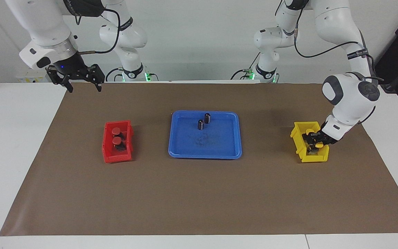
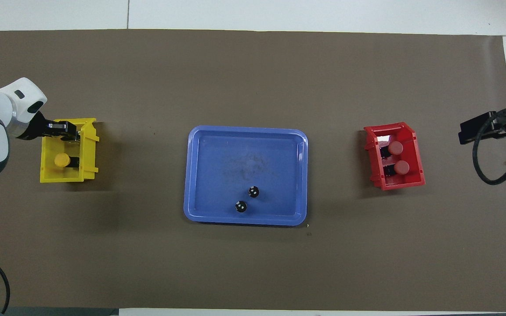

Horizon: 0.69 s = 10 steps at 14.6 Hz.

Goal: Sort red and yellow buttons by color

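Note:
Two red buttons (image 1: 116, 131) (image 1: 117, 140) lie in the red bin (image 1: 107, 152) at the right arm's end of the table; from overhead they show as red buttons (image 2: 395, 147) (image 2: 401, 166) in the red bin (image 2: 417, 173). One yellow button (image 1: 309, 131) (image 2: 62, 160) rests in the yellow bin (image 1: 297, 141) (image 2: 88, 151). My left gripper (image 1: 314, 142) (image 2: 62, 129) reaches down into that bin, shut on a second yellow button, which is mostly hidden by the fingers. My right gripper (image 1: 84, 88) (image 2: 468, 131) hangs open and empty, raised over the mat's edge near its base.
A blue tray (image 1: 171, 138) (image 2: 189, 175) sits mid-table between the bins. Two small dark cylinders (image 1: 207, 118) (image 1: 201, 124) stand in it on the robots' side. A brown mat covers the table.

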Each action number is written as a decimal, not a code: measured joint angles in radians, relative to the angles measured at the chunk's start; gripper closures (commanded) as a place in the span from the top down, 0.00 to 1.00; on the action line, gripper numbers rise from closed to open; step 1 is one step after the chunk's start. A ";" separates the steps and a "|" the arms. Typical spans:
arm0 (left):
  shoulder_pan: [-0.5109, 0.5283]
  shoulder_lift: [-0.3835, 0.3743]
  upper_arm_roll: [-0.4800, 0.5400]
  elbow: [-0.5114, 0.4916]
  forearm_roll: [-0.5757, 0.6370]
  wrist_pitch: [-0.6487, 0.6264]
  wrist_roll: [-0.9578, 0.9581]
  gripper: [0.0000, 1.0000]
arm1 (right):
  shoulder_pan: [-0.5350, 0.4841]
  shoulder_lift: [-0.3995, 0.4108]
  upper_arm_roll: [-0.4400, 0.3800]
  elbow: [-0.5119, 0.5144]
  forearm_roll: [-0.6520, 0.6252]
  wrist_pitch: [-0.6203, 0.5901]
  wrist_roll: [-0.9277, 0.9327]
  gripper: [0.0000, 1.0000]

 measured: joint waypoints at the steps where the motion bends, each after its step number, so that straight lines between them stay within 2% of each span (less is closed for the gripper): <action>1: 0.000 0.003 0.000 -0.008 0.000 0.018 0.000 0.09 | 0.000 0.000 0.000 0.000 0.000 0.000 0.000 1.00; 3: 0.000 0.008 0.000 -0.019 0.000 0.034 0.000 0.30 | 0.000 0.000 0.000 0.000 0.000 0.000 0.000 1.00; 6: 0.000 0.009 0.000 -0.021 0.000 0.038 0.000 0.49 | 0.000 0.000 0.000 0.000 0.000 0.000 0.000 1.00; 10: 0.000 0.009 0.000 -0.020 0.000 0.044 0.000 0.52 | 0.000 0.000 0.000 0.000 0.000 0.000 0.000 1.00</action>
